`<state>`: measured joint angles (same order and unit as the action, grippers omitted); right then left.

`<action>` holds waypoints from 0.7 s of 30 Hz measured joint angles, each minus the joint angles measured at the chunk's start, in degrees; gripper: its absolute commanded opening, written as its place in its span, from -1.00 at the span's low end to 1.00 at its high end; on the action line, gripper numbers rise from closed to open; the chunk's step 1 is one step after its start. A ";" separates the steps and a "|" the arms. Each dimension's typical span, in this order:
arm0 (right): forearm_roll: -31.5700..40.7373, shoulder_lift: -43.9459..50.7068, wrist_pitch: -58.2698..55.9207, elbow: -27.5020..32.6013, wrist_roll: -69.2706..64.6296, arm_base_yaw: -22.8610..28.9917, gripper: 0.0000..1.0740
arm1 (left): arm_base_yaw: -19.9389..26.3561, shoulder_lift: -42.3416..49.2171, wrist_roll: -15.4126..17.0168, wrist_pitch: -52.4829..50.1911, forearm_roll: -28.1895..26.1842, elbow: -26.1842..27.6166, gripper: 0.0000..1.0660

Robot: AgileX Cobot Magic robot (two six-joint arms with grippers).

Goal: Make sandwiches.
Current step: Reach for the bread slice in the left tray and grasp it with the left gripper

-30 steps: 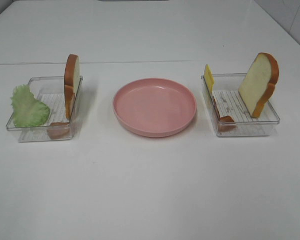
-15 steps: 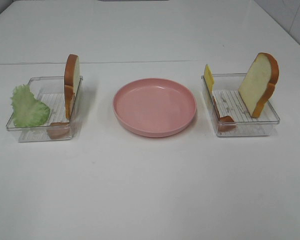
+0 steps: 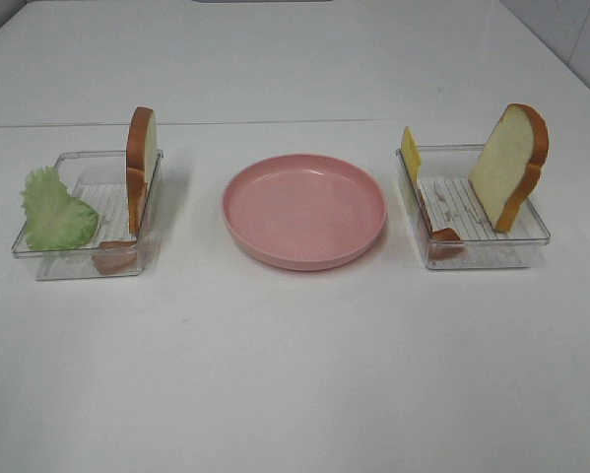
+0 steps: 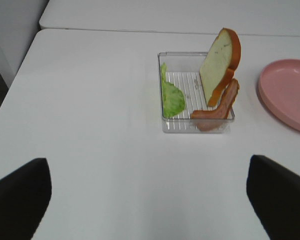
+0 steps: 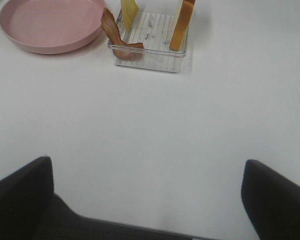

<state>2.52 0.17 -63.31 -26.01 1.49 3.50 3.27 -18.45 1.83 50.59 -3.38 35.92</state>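
Observation:
No stacked sandwich shows; its parts stand in two clear trays. The left tray [image 3: 38, 251] holds an upright bread slice [image 3: 141, 158], green lettuce [image 3: 56, 210] and a bacon strip [image 3: 112, 251]. The right tray [image 3: 491, 258] holds a leaning bread slice [image 3: 511, 166], a yellow cheese slice [image 3: 410, 153] and bacon [image 3: 437, 225]. Neither gripper shows in the high view. My left gripper [image 4: 150, 200] is open and empty, well short of its tray [image 4: 180, 127]. My right gripper [image 5: 147, 200] is open and empty, well short of its tray [image 5: 150, 62].
A round pink plate [image 3: 304, 209] sits between the trays and holds nothing. It also shows in the left wrist view [image 4: 287, 95] and the right wrist view [image 5: 49, 25]. A seam in the white table [image 3: 295, 374] runs behind the trays.

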 measured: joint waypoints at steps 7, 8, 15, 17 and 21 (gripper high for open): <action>0.00 0.00 0.00 0.00 0.00 0.00 0.84 | 0.00 -18.85 0.52 -7.73 -1.66 8.14 0.83; 0.00 0.00 0.00 0.00 0.00 0.00 0.84 | 0.00 -21.31 0.52 -8.08 -2.01 9.97 0.83; 0.00 0.00 0.00 0.00 0.00 0.00 0.84 | 0.00 -37.76 -0.63 -8.48 -5.61 22.17 0.83; 0.00 0.00 0.00 0.00 0.00 0.00 0.84 | 0.00 -46.01 -0.74 -8.02 -7.39 28.76 0.83; 0.00 0.00 0.00 0.00 0.00 0.00 0.84 | -0.69 -52.83 -0.80 -7.51 -8.08 34.26 0.83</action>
<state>2.52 0.17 -63.31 -26.01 1.49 3.50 2.58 -71.28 1.03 43.09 -11.46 70.19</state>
